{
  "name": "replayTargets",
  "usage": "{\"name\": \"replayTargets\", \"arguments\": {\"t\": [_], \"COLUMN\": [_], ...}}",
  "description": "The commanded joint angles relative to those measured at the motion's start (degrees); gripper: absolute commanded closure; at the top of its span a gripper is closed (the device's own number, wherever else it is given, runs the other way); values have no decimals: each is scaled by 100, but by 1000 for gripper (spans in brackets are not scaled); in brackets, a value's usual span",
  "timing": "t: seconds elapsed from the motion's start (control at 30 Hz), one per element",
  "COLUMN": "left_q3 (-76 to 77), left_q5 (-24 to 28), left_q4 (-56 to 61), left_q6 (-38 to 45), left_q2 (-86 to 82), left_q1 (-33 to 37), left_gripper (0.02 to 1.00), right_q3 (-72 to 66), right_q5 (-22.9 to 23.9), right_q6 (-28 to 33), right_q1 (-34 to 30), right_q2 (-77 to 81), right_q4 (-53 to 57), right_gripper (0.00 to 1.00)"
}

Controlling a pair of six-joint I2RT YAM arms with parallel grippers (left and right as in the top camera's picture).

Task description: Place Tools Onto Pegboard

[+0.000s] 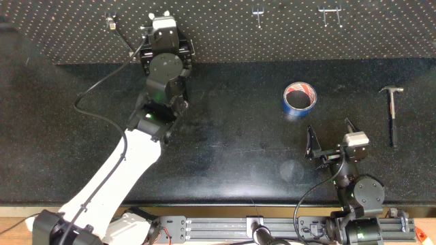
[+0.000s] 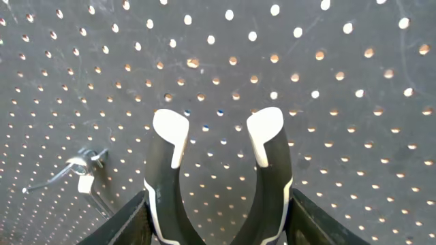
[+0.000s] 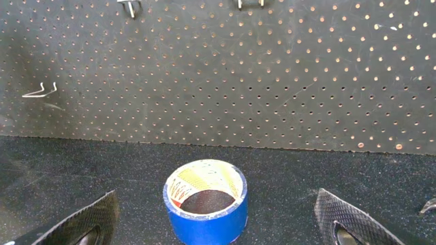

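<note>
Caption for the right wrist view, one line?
Open right gripper faces blue tape roll on black worktop; pegboard with hooks behind.

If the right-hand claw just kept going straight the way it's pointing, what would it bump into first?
Most likely the roll of blue tape, which lies centred ahead of the open right gripper. The pegboard stands farther behind it, though the exact depth is hard to judge.
</note>
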State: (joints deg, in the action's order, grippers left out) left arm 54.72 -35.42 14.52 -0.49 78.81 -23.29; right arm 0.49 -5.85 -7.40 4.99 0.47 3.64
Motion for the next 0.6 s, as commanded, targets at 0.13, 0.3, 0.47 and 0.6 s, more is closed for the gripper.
{"name": "replayTargets", "arguments": {"t": [0.13,0.3,0.47,0.6], "left_q3": [79,-166,-1187,-1316], "left_q5": [13,317,699,723], "left_q4": [680,-428,1257,2474], "left_q6": [140,74,76,79], "left_q2": [-96,-1161,-1360,-627], "left_q1": [2,4,9,9], "left_gripper": [991,991,989,991], "right_q3": [-26,-26,-26,-26], "right_q5": [52,52,52,52], "right_q6": [59,59,59,59], "right_q1": [35,35,35,35], "right_q2": [-42,-42,-42,-42], "right_q4": [20,20,20,20], "right_gripper": [58,58,58,58]}}
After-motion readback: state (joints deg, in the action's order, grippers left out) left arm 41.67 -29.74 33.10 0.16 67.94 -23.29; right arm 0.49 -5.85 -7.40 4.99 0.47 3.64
